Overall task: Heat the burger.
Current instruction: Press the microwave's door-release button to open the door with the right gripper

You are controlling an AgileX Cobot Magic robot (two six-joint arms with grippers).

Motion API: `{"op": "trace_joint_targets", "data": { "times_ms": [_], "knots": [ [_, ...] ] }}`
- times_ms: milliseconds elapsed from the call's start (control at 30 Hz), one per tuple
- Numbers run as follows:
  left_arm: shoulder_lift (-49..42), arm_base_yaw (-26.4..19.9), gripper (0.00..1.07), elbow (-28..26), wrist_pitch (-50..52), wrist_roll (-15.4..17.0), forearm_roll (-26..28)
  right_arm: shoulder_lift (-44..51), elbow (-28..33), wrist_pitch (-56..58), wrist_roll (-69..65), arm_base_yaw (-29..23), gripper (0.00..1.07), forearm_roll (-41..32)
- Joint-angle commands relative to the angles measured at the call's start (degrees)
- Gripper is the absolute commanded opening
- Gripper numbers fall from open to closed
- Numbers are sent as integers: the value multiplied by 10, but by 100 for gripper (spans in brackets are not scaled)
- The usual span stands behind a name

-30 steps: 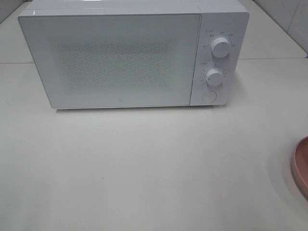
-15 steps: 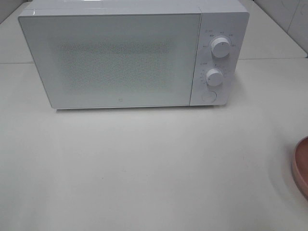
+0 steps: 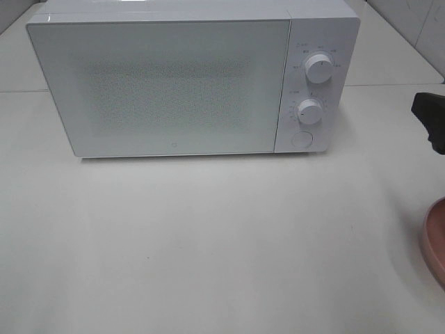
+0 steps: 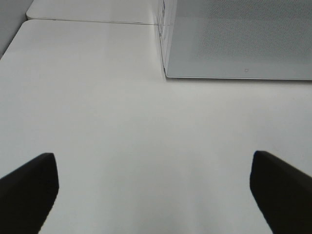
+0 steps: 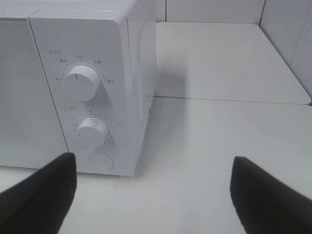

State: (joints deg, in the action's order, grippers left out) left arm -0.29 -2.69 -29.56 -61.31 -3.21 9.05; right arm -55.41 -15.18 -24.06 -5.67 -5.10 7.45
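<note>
Burger is not showing in any view, so its whereabouts cannot be confirmed: it may be lying on the part of the pink plate [image 3: 435,240] that is cut off at the right edge of the high view, or sitting behind the microwave [image 3: 316,31] door [image 3: 167,90]. That door is standing fully shut, and its speckled white panel is hiding the cavity, so what is inside cannot be told. Of the plate, only a sliver of rim is appearing, with nothing visible on it. The left gripper [image 4: 153,195] is hanging low over the bare table [image 3: 208,243] in front of the door's left corner, fingers spread wide and carrying nothing, apparently parked clear of the work. The right gripper [image 5: 151,195] is hovering beside the control panel, jaws likewise parted and empty, and is facing the upper knob [image 5: 82,84], the lower knob [image 5: 92,131] and the round button [image 5: 101,162] beneath them. That placement is suggesting a move on the controls. Whether the button is being approached to release the door or a knob is being approached to start heating cannot be judged. Neither gripper is touching the appliance.
</note>
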Motion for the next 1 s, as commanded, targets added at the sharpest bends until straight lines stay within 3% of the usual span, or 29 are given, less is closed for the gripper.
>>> {"op": "trace_joint_targets", "data": {
  "times_ms": [33, 267, 367, 433, 533, 600, 800, 1000],
  "knots": [
    [-9, 5, 100, 1, 0, 1, 4, -61, 0, -66, 37, 3, 76, -2],
    [-9, 5, 100, 1, 0, 1, 4, -127, -1, -124, 78, -19, 76, -57],
    [-9, 5, 100, 1, 0, 1, 4, -155, -1, -145, 140, -60, 76, -117],
    [-9, 5, 100, 1, 0, 1, 4, -191, -1, -207, 184, -112, 76, -202],
    [-9, 5, 100, 1, 0, 1, 4, -200, -1, -225, 188, -124, 76, -219],
    [-9, 5, 100, 1, 0, 1, 4, -231, -1, -280, 193, -165, 76, -266],
    [-9, 5, 100, 1, 0, 1, 4, -259, -1, -317, 197, -202, 76, -295],
    [-9, 5, 100, 1, 0, 1, 4, -305, -1, -378, 233, -269, 76, -387]
  ]
}}
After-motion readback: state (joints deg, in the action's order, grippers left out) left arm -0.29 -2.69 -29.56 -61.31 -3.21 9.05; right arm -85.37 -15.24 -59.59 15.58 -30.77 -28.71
